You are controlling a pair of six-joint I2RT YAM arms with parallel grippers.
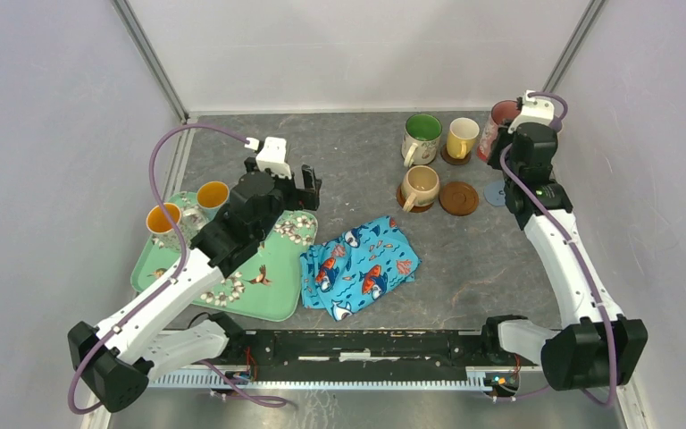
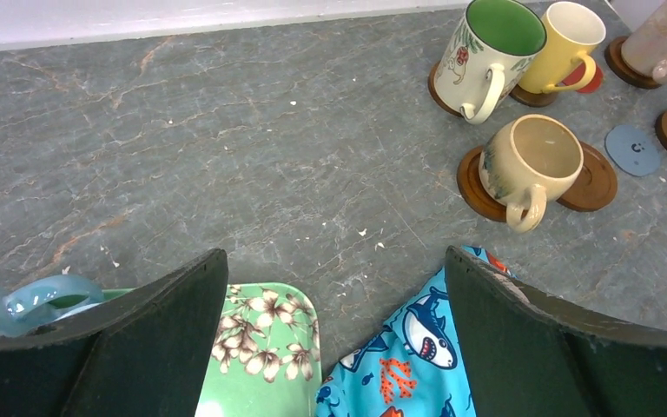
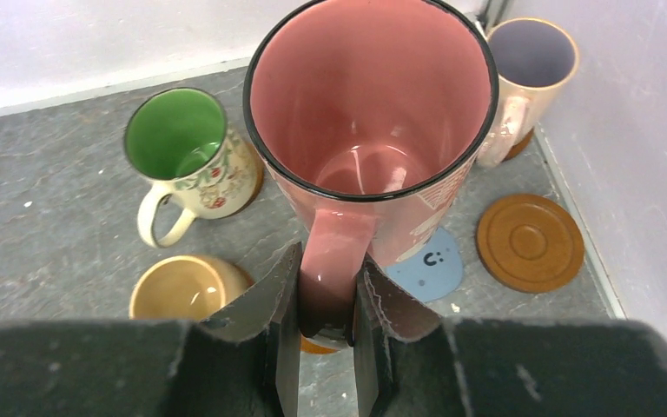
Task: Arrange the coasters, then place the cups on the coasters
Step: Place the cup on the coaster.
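Note:
My right gripper (image 3: 328,295) is shut on the handle of a pink cup (image 3: 373,130), which partly covers a blue-grey coaster (image 3: 434,265). Beside that lies a bare brown coaster (image 3: 530,241). A lilac-lined cup (image 3: 530,61) stands on a coaster in the far right corner. The green-inside cup (image 1: 422,137), yellow cup (image 1: 461,137) and beige cup (image 1: 422,186) each stand on a coaster, and another brown coaster (image 1: 458,198) lies bare. My left gripper (image 2: 334,261) hangs open and empty between the tray corner and the cloth.
A green floral tray (image 1: 268,286) at the left carries two orange-lined cups (image 1: 163,219) and a clear glass cup (image 2: 48,295). A blue fish-print cloth (image 1: 362,265) lies crumpled in the middle front. Walls close in at the back and the right.

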